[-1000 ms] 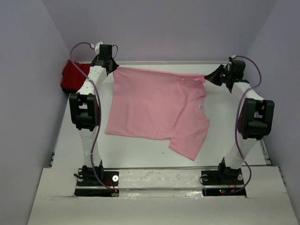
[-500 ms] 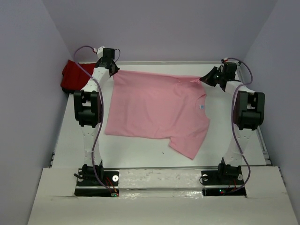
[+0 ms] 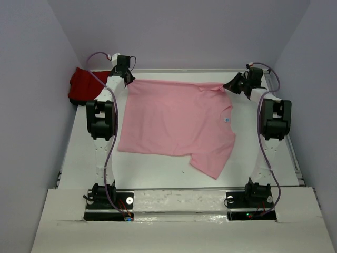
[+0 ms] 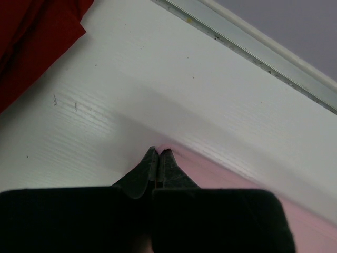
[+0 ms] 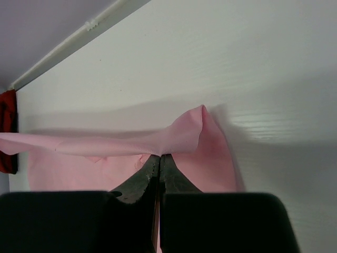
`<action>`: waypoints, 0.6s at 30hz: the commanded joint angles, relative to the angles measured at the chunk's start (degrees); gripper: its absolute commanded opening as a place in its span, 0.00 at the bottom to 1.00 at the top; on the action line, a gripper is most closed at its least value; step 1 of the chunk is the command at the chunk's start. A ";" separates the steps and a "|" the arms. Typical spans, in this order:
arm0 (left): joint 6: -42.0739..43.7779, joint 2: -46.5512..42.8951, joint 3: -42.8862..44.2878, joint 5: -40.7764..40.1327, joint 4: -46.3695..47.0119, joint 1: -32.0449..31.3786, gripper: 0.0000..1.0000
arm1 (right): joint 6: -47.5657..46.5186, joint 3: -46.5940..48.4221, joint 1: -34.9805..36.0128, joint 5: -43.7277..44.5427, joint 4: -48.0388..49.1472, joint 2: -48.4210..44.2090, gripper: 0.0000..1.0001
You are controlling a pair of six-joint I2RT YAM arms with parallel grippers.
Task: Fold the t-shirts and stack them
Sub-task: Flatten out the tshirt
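My left gripper (image 3: 128,80) and right gripper (image 3: 227,87) clamp the pink shirt's (image 3: 174,121) 12 o'clock edge; I think the left's tip-only bite could slip under tension.

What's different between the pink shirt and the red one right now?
The pink shirt lies spread across the table; the red shirt sits bunched at the far left corner. The left gripper and right gripper pinch the pink shirt's far corners; nothing holds the red shirt. Both are soft cloth.
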 commanded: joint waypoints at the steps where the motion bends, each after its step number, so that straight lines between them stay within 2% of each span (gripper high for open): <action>1: 1.58 0.25 3.46 -3.56 2.68 2.09 0.00 | -1.59 5.43 -0.38 1.72 3.47 2.17 0.00; 11: 2.81 3.50 3.81 -3.03 5.41 2.09 0.00 | -1.50 13.25 -0.38 0.31 0.93 8.33 0.00; 18: 3.07 5.61 5.40 -1.97 5.50 2.26 0.00 | -1.24 22.30 -0.38 -0.39 -9.61 13.26 0.00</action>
